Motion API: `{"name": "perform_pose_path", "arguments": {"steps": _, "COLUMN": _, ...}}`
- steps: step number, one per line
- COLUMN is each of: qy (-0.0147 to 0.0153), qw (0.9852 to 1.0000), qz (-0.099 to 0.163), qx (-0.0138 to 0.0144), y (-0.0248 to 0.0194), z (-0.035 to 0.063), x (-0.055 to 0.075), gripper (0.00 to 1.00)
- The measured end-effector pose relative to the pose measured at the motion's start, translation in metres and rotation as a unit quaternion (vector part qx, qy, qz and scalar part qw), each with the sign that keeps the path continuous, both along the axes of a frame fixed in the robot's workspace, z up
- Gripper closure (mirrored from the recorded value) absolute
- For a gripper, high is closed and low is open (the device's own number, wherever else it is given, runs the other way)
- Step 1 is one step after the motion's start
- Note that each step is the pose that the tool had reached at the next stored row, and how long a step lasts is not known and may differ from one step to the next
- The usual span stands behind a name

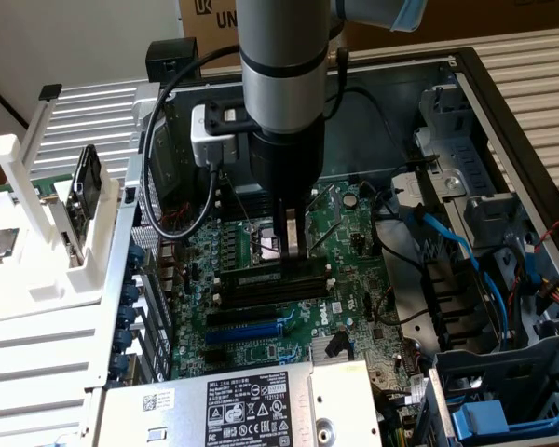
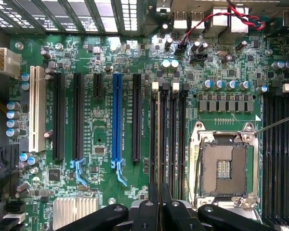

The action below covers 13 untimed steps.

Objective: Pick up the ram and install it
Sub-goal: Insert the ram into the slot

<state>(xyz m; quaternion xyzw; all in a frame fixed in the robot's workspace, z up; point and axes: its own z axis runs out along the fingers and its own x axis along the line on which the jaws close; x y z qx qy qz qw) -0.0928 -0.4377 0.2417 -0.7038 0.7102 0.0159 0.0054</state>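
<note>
One arm is reaching down into an open computer case (image 1: 503, 93), and its gripper (image 1: 293, 247) is hanging just over the green motherboard (image 1: 252, 358). The fingers (image 2: 166, 211) are sitting narrow, pinching the ram (image 1: 272, 272) by its upper edge. The ram is standing on edge along one of the black memory slots, just beside the open processor socket (image 1: 265, 244); whether it is fully seated I cannot tell.

In the wrist view the gripper (image 2: 159, 192) is looking straight down the ram (image 2: 160, 139), which is showing as a thin pale line. It is running between the socket (image 2: 225, 166) and the long black card slots. A blue card slot (image 2: 117, 120) is lying further from the socket, well apart from the ram.

Outside the case, on the exterior view's left, a white rack (image 1: 37, 223) is standing, and a small silver-topped chip (image 1: 0, 245) is lying beside it. A labelled metal box (image 1: 252, 405) is sitting at the near edge of the motherboard.
</note>
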Motion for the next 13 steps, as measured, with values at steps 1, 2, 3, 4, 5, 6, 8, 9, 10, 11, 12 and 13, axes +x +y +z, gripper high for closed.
{"name": "perform_pose_path", "arguments": {"steps": 1, "qy": 0.0001, "qw": 1.0000, "qz": 0.000, "qx": -0.0001, "y": 0.0000, "z": -0.0002, "x": -0.0002, "gripper": 0.88}}
{"name": "perform_pose_path", "arguments": {"steps": 2, "qy": 0.0001, "qw": 1.0000, "qz": 0.000, "qx": -0.0001, "y": 0.0000, "z": -0.0005, "x": -0.0003, "gripper": 0.88}}
{"name": "perform_pose_path", "arguments": {"steps": 3, "qy": 0.0000, "qw": 1.0000, "qz": 0.000, "qx": -0.0001, "y": 0.0000, "z": -0.0007, "x": -0.0004, "gripper": 0.88}}
{"name": "perform_pose_path", "arguments": {"steps": 4, "qy": 0.0000, "qw": 1.0000, "qz": 0.000, "qx": -0.0001, "y": 0.0000, "z": -0.0007, "x": -0.0005, "gripper": 0.88}}
{"name": "perform_pose_path", "arguments": {"steps": 5, "qy": 0.0000, "qw": 1.0000, "qz": 0.000, "qx": 0.0000, "y": -0.0003, "z": -0.0009, "x": -0.0005, "gripper": 0.88}}
{"name": "perform_pose_path", "arguments": {"steps": 6, "qy": 0.0000, "qw": 1.0000, "qz": 0.000, "qx": 0.0001, "y": -0.0007, "z": -0.0010, "x": -0.0006, "gripper": 0.88}}
{"name": "perform_pose_path", "arguments": {"steps": 8, "qy": 0.0001, "qw": 1.0000, "qz": 0.000, "qx": -0.0001, "y": -0.0013, "z": -0.0011, "x": -0.0006, "gripper": 0.88}}
{"name": "perform_pose_path", "arguments": {"steps": 9, "qy": 0.0000, "qw": 1.0000, "qz": 0.000, "qx": -0.0001, "y": -0.0013, "z": -0.0013, "x": -0.0007, "gripper": 0.88}}
{"name": "perform_pose_path", "arguments": {"steps": 10, "qy": 0.0000, "qw": 1.0000, "qz": 0.000, "qx": 0.0000, "y": -0.0014, "z": -0.0016, "x": -0.0007, "gripper": 0.88}}
{"name": "perform_pose_path", "arguments": {"steps": 11, "qy": 0.0000, "qw": 1.0000, "qz": 0.000, "qx": -0.0001, "y": -0.0013, "z": -0.0022, "x": -0.0007, "gripper": 0.88}}
{"name": "perform_pose_path", "arguments": {"steps": 12, "qy": 0.0000, "qw": 1.0000, "qz": 0.000, "qx": -0.0001, "y": -0.0013, "z": -0.0023, "x": -0.0007, "gripper": 0.88}}
{"name": "perform_pose_path", "arguments": {"steps": 13, "qy": 0.0000, "qw": 1.0000, "qz": 0.000, "qx": 0.0000, "y": -0.0013, "z": -0.0025, "x": -0.0008, "gripper": 0.88}}
